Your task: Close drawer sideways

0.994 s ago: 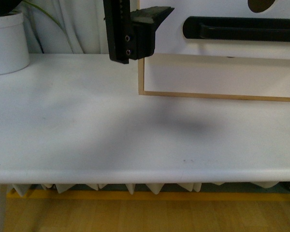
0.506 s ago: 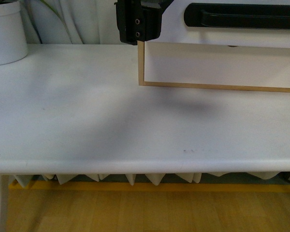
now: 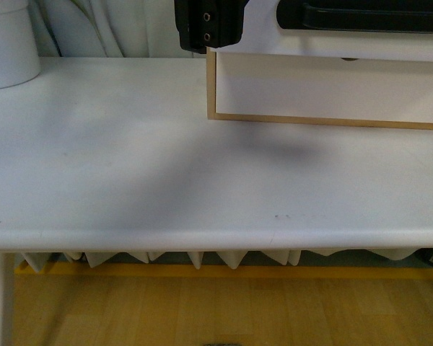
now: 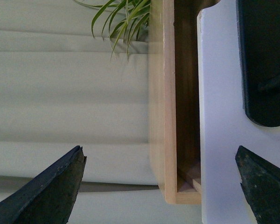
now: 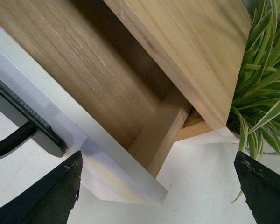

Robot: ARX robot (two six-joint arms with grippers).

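Left wrist view: seeing left gripper (image 4: 159, 156) splayed wide, gripping nothing, flanking left end of drawer (image 4: 219, 116), contact unclear. Found drawer pulled partway out of wood frame (image 4: 169, 102) on table (image 3: 130, 180). Right gripper (image 5: 157, 161) likewise splayed wide, empty, over drawer.

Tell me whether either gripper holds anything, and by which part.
Nothing is held: the left gripper and the right gripper are both wide open near the drawer.

Front camera looks low across the bench (image 3: 130, 180) toward the drawer (image 3: 346, 45). Both wrist cameras sit close against that drawer; all three views share its black handle (image 3: 361, 14).
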